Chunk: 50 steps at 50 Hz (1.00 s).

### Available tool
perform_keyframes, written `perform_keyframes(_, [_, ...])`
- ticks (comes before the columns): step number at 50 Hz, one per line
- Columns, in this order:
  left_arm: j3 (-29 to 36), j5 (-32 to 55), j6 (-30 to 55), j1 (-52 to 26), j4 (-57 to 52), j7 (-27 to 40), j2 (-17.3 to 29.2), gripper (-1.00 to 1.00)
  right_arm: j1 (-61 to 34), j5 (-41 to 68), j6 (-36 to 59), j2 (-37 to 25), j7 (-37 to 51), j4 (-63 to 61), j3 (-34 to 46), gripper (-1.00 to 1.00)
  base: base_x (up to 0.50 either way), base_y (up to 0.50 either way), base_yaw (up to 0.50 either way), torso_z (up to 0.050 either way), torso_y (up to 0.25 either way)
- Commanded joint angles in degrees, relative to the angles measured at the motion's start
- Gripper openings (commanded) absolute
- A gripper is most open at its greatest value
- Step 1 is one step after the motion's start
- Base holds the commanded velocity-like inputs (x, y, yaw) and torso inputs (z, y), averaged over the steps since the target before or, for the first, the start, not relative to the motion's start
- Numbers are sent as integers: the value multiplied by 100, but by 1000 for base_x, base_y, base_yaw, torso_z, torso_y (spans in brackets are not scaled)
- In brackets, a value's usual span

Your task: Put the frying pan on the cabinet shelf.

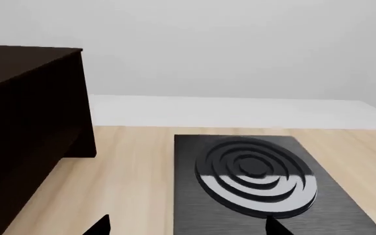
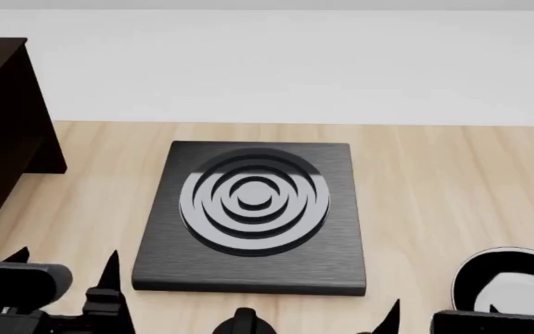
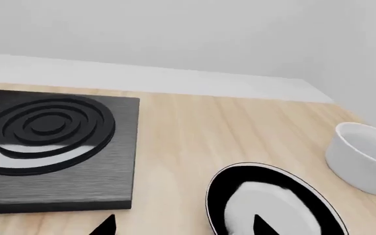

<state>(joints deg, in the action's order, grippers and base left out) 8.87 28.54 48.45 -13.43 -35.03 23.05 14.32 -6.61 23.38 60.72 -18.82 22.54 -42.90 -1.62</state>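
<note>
The frying pan is a round black pan with a thin pale rim and a glossy white inside. It lies on the wooden table at the near right, and its handle is not visible. My right gripper is open and empty, and one fingertip is over the pan's inside. In the head view the right gripper is at the pan's near left edge. The dark brown cabinet stands at the far left. My left gripper is open and empty, low at the near left.
A square black burner plate with concentric rings lies mid-table between the cabinet and the pan. A white bowl stands to the right of the pan. A pale wall runs behind the table.
</note>
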Motion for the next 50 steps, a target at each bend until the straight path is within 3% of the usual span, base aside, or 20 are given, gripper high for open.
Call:
perform_keyframes(1, [-541,834,1699,-884,-681,447,-109,100,-380,746,1764,-179,-55,-605,-1024,100,0,0,0,0,0])
perform_keyframes(7, [-465,784,1589,-807,-638,449,-95,100,-601,958,2618,-336,-42,-578,-1316,100,0,0,0,0,0])
perform_keyframes(22, [-296,713,1213,-471,-461,284,-18,100,-355,1126,2717,-678,-270,171,-1869,100,0,0,0,0,0])
perform_keyframes(39, [-378,871,1190,-451,-499,271,6,100,26,1132,1918,-297,-514,1175,-2257,100,0,0,0,0,0])
perform_keyframes(50, [-377,915,1106,-390,-472,278,-16,100,241,973,1475,-358,-644,1614,-1996,100,0,0,0,0,0])
